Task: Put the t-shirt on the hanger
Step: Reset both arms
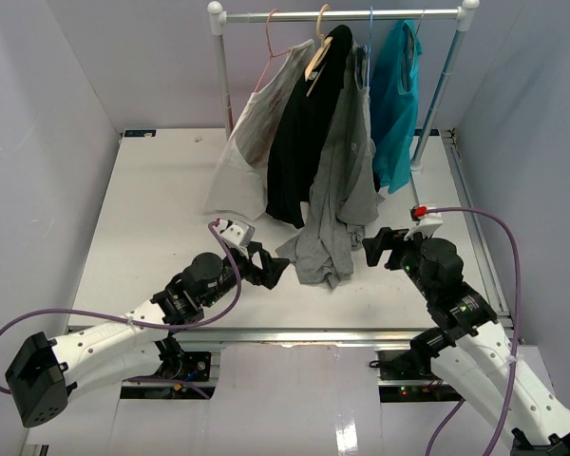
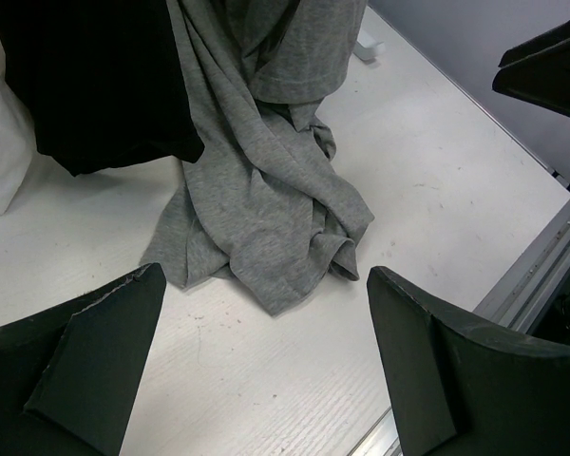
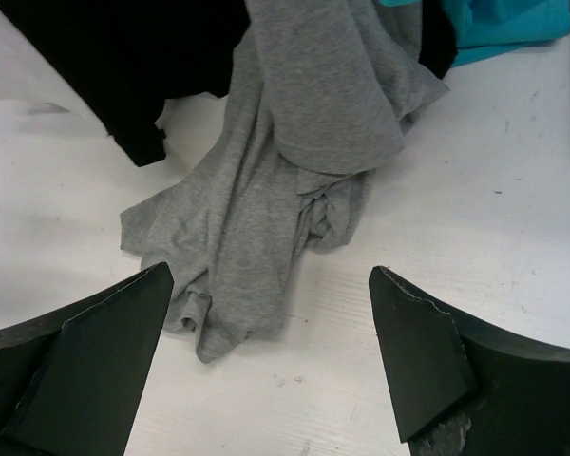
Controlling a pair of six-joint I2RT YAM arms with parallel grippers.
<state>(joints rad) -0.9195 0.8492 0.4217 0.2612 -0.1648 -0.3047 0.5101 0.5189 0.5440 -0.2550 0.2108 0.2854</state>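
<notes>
Apparently the t-shirt (image 1: 347,171) already hangs from the hanger (image 1: 369,33), hem pooled on the bench (image 1: 152,190); left gripper (image 1: 274,270) and right gripper (image 1: 375,249) gape wide, empty.

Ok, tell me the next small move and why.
Probably ease the left gripper forward and close it on the bunched lower edge of the t-shirt. Both it and the right gripper are open and empty, flanking the fabric. The fabric hangs from up by the hanger but pools crumpled on the table, so it likely needs lifting to straighten.
</notes>
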